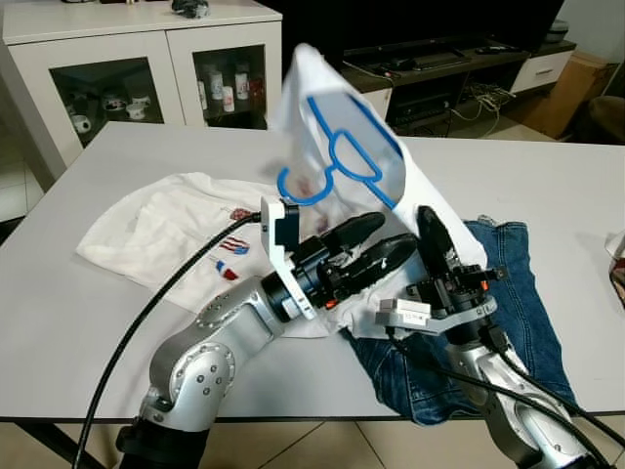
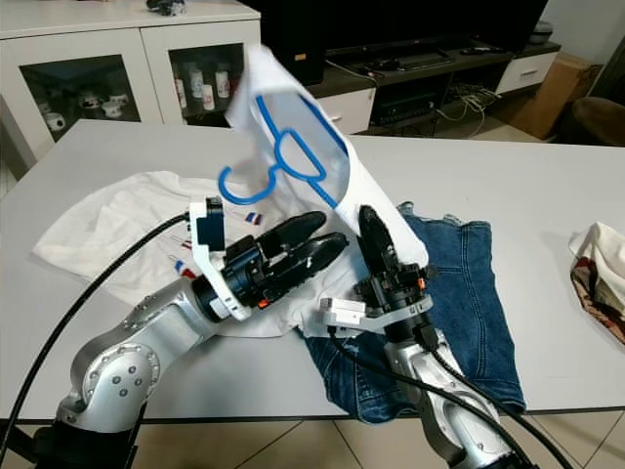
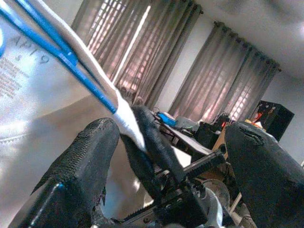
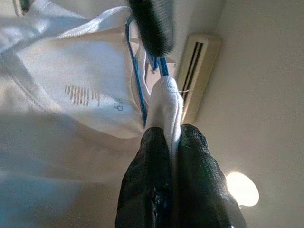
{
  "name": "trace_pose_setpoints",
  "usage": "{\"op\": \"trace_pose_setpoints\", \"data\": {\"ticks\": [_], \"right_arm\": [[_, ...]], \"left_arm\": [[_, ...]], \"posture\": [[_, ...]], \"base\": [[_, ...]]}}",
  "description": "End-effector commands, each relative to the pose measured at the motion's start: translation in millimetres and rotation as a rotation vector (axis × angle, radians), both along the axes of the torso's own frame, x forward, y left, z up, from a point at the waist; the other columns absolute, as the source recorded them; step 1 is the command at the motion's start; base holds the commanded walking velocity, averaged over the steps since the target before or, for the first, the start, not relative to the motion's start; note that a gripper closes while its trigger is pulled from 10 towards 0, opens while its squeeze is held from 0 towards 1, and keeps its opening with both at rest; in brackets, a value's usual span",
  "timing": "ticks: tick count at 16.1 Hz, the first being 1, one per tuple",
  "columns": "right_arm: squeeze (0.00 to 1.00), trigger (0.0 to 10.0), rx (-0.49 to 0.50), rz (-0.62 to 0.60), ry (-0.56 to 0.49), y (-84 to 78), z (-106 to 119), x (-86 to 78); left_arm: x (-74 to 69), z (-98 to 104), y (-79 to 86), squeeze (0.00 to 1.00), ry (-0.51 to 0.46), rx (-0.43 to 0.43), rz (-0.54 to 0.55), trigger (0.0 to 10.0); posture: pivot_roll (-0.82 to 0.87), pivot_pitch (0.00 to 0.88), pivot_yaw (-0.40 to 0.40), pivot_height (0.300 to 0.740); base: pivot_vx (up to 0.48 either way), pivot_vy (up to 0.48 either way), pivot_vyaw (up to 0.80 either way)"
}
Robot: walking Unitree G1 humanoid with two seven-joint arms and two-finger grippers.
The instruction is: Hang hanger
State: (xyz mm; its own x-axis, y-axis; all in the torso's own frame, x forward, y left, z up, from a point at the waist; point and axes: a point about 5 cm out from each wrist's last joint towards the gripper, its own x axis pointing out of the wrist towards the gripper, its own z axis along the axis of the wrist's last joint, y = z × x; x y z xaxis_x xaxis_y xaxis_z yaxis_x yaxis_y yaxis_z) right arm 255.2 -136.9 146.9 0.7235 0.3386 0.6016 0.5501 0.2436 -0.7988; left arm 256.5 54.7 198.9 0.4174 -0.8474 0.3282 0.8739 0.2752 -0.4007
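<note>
A blue plastic hanger (image 1: pixel 356 127) sits inside a white T-shirt (image 1: pixel 317 78) that is lifted above the grey table (image 1: pixel 78 322), its hook poking out at the lower left. The rest of the shirt lies spread on the table. My right gripper (image 1: pixel 428 217) points up from the front and is shut on the shirt's fabric over one end of the hanger (image 4: pixel 137 80); its fingertips (image 4: pixel 156 142) pinch the white cloth. My left gripper (image 1: pixel 383 239) is open just left of it, both fingers to the left of the right gripper's finger (image 3: pixel 152 137).
Blue jeans (image 1: pixel 498 293) lie crumpled under the right arm near the front edge. A patterned cloth (image 2: pixel 601 264) rests at the table's right edge. A white glass-door cabinet (image 1: pixel 146 68) and a low TV stand (image 1: pixel 439 68) stand behind the table.
</note>
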Motion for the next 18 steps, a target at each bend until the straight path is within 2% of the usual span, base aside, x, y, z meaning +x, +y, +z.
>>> {"op": "trace_pose_setpoints", "data": {"ticks": [1, 3, 5, 7, 11, 13, 18], "right_arm": [[0.0, 10.0, 0.01, 0.008, -0.044, 1.0, 7, -0.1], [0.0, 10.0, -0.006, 0.026, -0.055, 2.5, 6, -1.4], [0.0, 10.0, -0.044, 0.037, -0.032, 4.5, -4, -2.8], [0.0, 10.0, -0.055, 0.044, -0.024, 5.0, -7, -3.2], [0.0, 10.0, -0.062, 0.084, -0.068, 7.9, -3, -5.8], [0.0, 10.0, -0.057, 0.1, -0.12, 10.0, 2, -9.2], [0.0, 10.0, -0.064, 0.128, -0.128, 12.1, 1, -10.9]], "left_arm": [[0.2, 3, -1.0, 0.0, -0.015, 0.019, 0.001, 10.0], [3.5, 5, 1.0, 0.0, -0.004, 0.0, 0.033, 10.0], [9.5, 15, 2.0, 0.0, 0.011, -0.08, 0.058, 10.0], [10.6, 18, 2.6, 0.0, 0.009, -0.099, 0.058, 10.0], [15.8, 15, 2.8, 0.0, 0.031, -0.099, 0.105, 10.0], [21.7, 9, 2.2, 0.0, 0.062, -0.07, 0.156, 10.0], [26.1, 13, 1.6, 0.0, 0.062, -0.099, 0.195, 10.0]], "posture": [[0.06, 0.032, -0.037, 0.74], [0.06, 0.031, -0.037, 0.74], [0.06, 0.03, -0.042, 0.74], [0.07, 0.027, -0.044, 0.74], [0.07, 0.022, -0.049, 0.74], [0.07, 0.02, -0.054, 0.74], [0.08, 0.025, -0.058, 0.74]], "base": [[0.0, 0.0, 0.0], [0.0, 0.0, 0.0], [0.0, 0.0, 0.0], [0.0, 0.0, 0.0], [0.0, 0.0, 0.0], [0.0, 0.0, 0.0], [0.0, 0.0, 0.0]]}}
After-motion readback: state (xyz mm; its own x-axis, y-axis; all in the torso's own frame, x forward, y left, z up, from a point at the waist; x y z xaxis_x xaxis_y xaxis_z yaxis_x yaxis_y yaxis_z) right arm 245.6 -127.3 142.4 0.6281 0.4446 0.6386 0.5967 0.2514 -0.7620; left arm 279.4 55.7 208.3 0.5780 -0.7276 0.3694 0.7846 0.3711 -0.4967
